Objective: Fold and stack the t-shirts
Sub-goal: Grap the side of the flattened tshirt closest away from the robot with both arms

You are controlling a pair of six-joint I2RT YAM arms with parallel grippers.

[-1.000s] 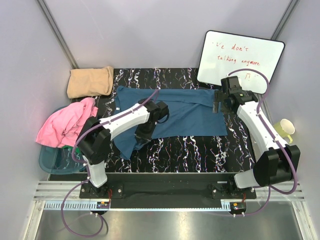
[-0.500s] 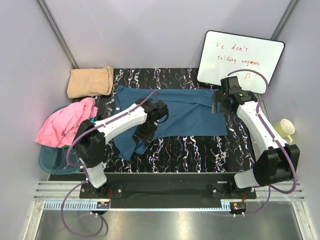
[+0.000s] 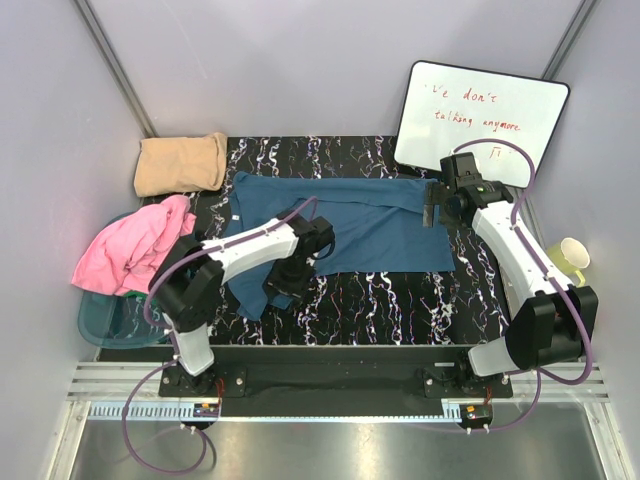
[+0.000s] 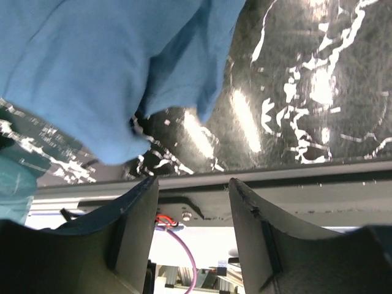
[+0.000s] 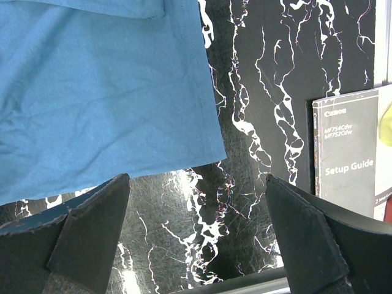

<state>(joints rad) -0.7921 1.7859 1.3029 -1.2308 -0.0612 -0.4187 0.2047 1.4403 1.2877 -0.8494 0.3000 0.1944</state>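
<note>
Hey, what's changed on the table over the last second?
The left tool opened and let go of the blue t-shirt, easing slightly toward the near edge. The right tool stayed open at the shirt's right edge; the tan shirt and pink shirt did not move.

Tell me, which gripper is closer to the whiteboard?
Right. The right gripper is just in front of the whiteboard, at one end of the blue shirt; the left gripper is far off, over the other end.

Pale walls (image 3: 300, 60), black marbled table (image 3: 400, 310)
</note>
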